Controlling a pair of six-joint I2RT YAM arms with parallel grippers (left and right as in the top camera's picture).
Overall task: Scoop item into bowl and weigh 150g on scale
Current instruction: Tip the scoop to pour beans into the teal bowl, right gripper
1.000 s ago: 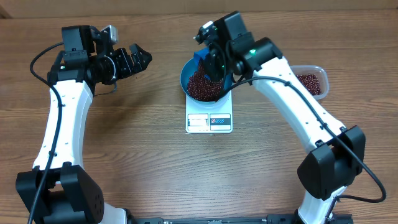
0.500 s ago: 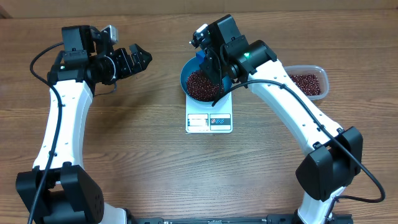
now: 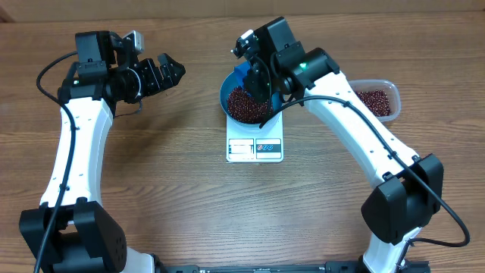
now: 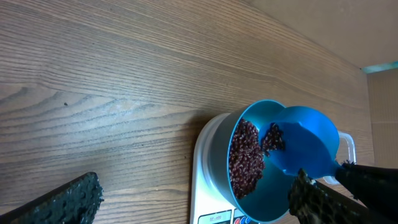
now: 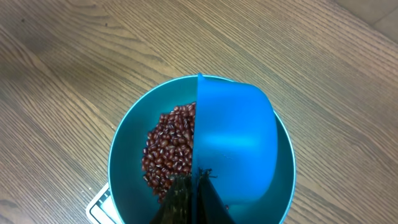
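From above, the bowl (image 3: pixel 227 97) sits on the scale (image 3: pixel 255 149) at mid-table, with a bed of beans (image 3: pixel 244 105) already in it. Your right gripper (image 3: pixel 256 79) is clenched on the handle of the scoop (image 3: pixel 242 72), which hangs tipped over the bowl's far rim. The tub (image 3: pixel 381 85) at the right edge has beans in it too. Your left gripper (image 3: pixel 168 72) stands released and empty, well apart to the left over the table (image 3: pixel 151 174).

In the left wrist view, the scoop leans into the bowl with a small cluster of beans at its lip, and the main heap lies on the bowl's floor. The left fingers are spread wide with nothing between them.

In the right wrist view, the scoop's back covers the right half of the bowl, with the beans showing on the left. The fingers are pinched tight on the handle.

By my reading, you are well into the scooping and are mid-pour. The scale's display is too small to read, so you cannot tell how near the target weight is. You have yet to empty this scoop, check the reading and top up from the tub if it is short.
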